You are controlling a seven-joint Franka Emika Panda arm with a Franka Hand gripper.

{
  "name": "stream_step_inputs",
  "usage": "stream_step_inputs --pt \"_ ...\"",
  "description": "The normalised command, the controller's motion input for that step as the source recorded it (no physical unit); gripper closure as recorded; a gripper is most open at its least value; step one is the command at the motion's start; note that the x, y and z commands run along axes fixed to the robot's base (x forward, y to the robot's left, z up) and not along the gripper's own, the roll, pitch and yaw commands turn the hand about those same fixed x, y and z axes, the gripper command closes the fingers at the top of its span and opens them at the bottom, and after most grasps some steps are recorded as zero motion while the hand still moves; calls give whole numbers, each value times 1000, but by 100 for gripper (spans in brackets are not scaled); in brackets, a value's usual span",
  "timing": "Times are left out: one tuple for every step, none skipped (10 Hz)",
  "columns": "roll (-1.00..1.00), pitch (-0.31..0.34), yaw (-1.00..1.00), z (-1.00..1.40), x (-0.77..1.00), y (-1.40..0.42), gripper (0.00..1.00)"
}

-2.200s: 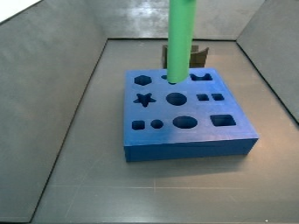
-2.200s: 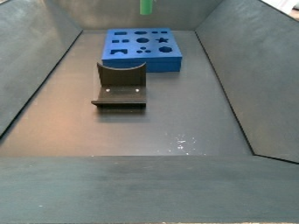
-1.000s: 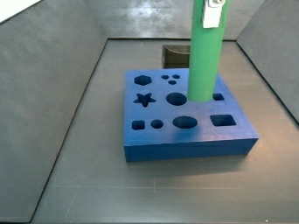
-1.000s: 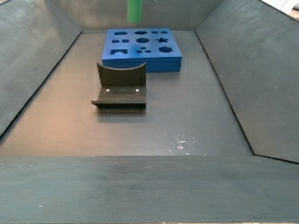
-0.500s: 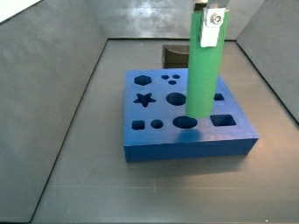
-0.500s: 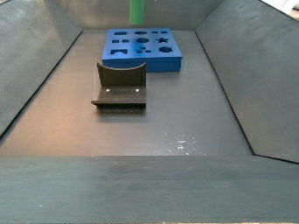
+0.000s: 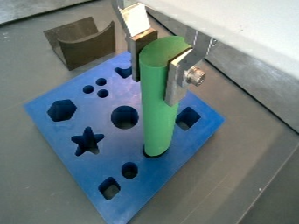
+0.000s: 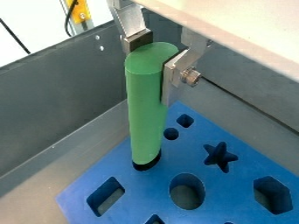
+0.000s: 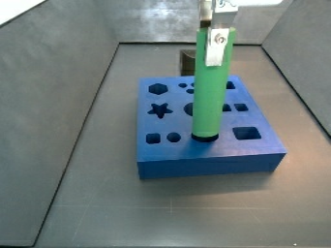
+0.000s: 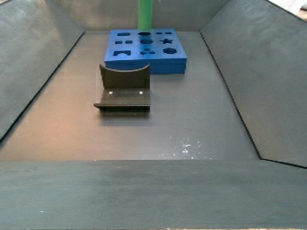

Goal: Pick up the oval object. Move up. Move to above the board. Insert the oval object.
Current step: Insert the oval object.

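The oval object, a bright green rod (image 9: 207,87), hangs upright in my gripper (image 9: 214,17). The silver fingers are shut on its upper end in both wrist views (image 7: 158,57) (image 8: 156,57). Its lower end is over the board (image 9: 207,163), the blue block with cut-out holes, at a hole in the front row, just above the mouth. The rod (image 7: 160,105) (image 8: 145,105) hides most of that hole in both wrist views. In a side view only the rod (image 10: 145,14) shows over the board (image 10: 168,63); the gripper is out of view there.
The dark fixture (image 10: 122,85) stands on the floor beside the board, also in a wrist view (image 7: 82,44) and partly behind the rod in a side view (image 9: 188,60). Grey sloping walls (image 9: 65,107) enclose the floor.
The rod has moved across the board to its front row and come down; its lower end now hangs just above the hole instead of higher above the board.
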Motion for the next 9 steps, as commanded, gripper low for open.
stream_step_inputs --pt "0 0 0 -200 0 0 100" --pt "0 0 0 -186 91 0 100" --pt "0 0 0 -166 229 0 100" --pt "0 -9 0 -174 231 0 100" --pt "0 -6 0 -217 166 0 100" --pt "0 -1 0 -240 154 0 100" --pt "19 0 -71 -357 0 0 100" --pt "63 6 -100 -474 0 0 100" --pt "73 23 -94 -540 0 -17 100"
